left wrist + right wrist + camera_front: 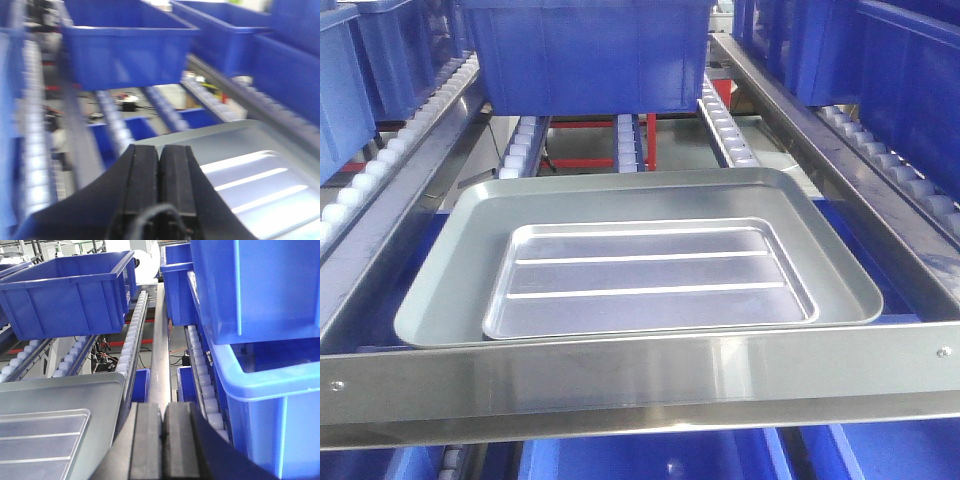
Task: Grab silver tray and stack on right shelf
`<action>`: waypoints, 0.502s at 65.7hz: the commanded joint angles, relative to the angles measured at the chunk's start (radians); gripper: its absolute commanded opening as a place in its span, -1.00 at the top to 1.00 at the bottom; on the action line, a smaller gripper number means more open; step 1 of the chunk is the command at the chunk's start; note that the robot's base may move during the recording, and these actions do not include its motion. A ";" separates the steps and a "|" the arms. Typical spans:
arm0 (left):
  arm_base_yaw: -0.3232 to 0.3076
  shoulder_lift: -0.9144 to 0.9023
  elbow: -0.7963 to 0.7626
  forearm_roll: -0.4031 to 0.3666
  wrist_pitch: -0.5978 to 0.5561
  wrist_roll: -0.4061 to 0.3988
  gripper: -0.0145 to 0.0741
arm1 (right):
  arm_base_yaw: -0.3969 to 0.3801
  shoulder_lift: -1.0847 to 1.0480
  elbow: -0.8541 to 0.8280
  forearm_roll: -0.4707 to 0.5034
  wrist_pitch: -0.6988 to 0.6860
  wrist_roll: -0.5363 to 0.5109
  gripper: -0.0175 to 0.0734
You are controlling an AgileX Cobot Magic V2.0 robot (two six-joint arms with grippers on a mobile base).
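Note:
The silver tray [650,275], shiny with two long raised ridges, lies nested inside a larger dull grey tray [440,300]. Both rest on the middle shelf, just behind its broad steel front bar [640,375]. Neither gripper shows in the front view. In the left wrist view my left gripper [159,149] is shut with nothing between its fingers, and the silver tray [265,185] lies to its right. In the right wrist view my right gripper [163,406] is also shut and empty, with the silver tray [35,440] at its lower left and a steel rail straight ahead.
A blue bin [585,55] stands on the rollers behind the trays. More blue bins [900,60] sit on the right lane and on the left lane [345,80]. White roller rails [131,335] run back. Large blue bins [260,365] stand close on the right.

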 commanded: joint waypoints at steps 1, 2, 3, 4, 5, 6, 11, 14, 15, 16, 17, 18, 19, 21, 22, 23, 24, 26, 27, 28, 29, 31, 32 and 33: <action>0.063 -0.056 0.010 -0.092 -0.055 0.109 0.88 | -0.005 -0.019 0.000 0.000 -0.094 -0.008 0.50; 0.080 -0.073 0.024 -0.104 -0.055 0.116 0.88 | -0.005 -0.019 0.000 0.000 -0.094 -0.008 0.50; 0.091 -0.084 0.033 -0.112 -0.055 0.115 0.88 | -0.005 -0.019 0.000 0.000 -0.094 -0.008 0.50; 0.108 -0.100 0.049 -0.121 -0.055 0.115 0.88 | -0.005 -0.019 0.000 0.000 -0.094 -0.008 0.50; 0.119 -0.110 0.059 -0.131 -0.057 0.115 0.88 | -0.005 -0.019 0.000 0.000 -0.094 -0.008 0.50; 0.130 -0.120 0.069 -0.131 -0.057 0.115 0.88 | -0.005 -0.019 0.000 0.000 -0.094 -0.008 0.50; 0.195 -0.182 0.138 -0.152 -0.057 0.115 0.88 | -0.005 -0.019 0.000 0.000 -0.094 -0.008 0.50; 0.220 -0.209 0.167 -0.152 -0.057 0.115 0.88 | -0.005 -0.019 0.000 0.000 -0.094 -0.008 0.50; 0.229 -0.220 0.180 -0.152 -0.057 0.115 0.88 | -0.005 -0.019 0.000 0.000 -0.094 -0.008 0.50; 0.234 -0.226 0.188 -0.152 -0.057 0.115 0.88 | -0.005 -0.019 0.000 0.000 -0.094 -0.008 0.50; 0.241 -0.235 0.200 -0.152 -0.059 0.115 0.88 | -0.005 -0.019 0.000 0.000 -0.094 -0.008 0.50; 0.245 -0.241 0.208 -0.152 -0.061 0.115 0.88 | -0.005 -0.019 0.000 0.000 -0.094 -0.008 0.50; 0.248 -0.247 0.216 -0.152 -0.065 0.115 0.88 | -0.005 -0.019 0.000 0.000 -0.094 -0.008 0.50; 0.252 -0.260 0.237 -0.152 -0.080 0.115 0.88 | -0.005 -0.019 0.000 0.000 -0.094 -0.008 0.50; 0.254 -0.264 0.247 -0.152 -0.088 0.115 0.88 | -0.005 -0.019 0.000 0.000 -0.094 -0.008 0.50; 0.254 -0.272 0.252 -0.152 -0.094 0.115 0.88 | -0.005 -0.019 0.000 0.000 -0.094 -0.008 0.50; 0.254 -0.281 0.249 -0.152 -0.059 0.115 0.88 | -0.005 -0.019 0.000 0.000 -0.094 -0.008 0.50; 0.254 -0.292 0.247 -0.152 -0.044 0.115 0.88 | -0.005 -0.019 0.000 0.000 -0.094 -0.008 0.50; 0.254 -0.299 0.249 -0.152 -0.047 0.115 0.88 | -0.005 -0.019 0.000 0.000 -0.094 -0.008 0.50; 0.254 -0.305 0.249 -0.152 -0.047 0.115 0.88 | -0.005 -0.019 0.000 0.000 -0.094 -0.008 0.50; 0.254 -0.307 0.249 -0.152 -0.047 0.115 0.88 | -0.005 -0.019 0.000 0.000 -0.094 -0.008 0.50; 0.254 -0.307 0.249 -0.152 -0.050 0.115 0.88 | -0.005 -0.019 0.000 0.000 -0.094 -0.008 0.50; 0.254 -0.304 0.249 -0.152 -0.052 0.115 0.88 | -0.005 -0.019 0.000 0.000 -0.094 -0.008 0.50; 0.254 -0.304 0.249 -0.152 -0.054 0.115 0.88 | -0.005 -0.019 0.000 0.000 -0.094 -0.008 0.50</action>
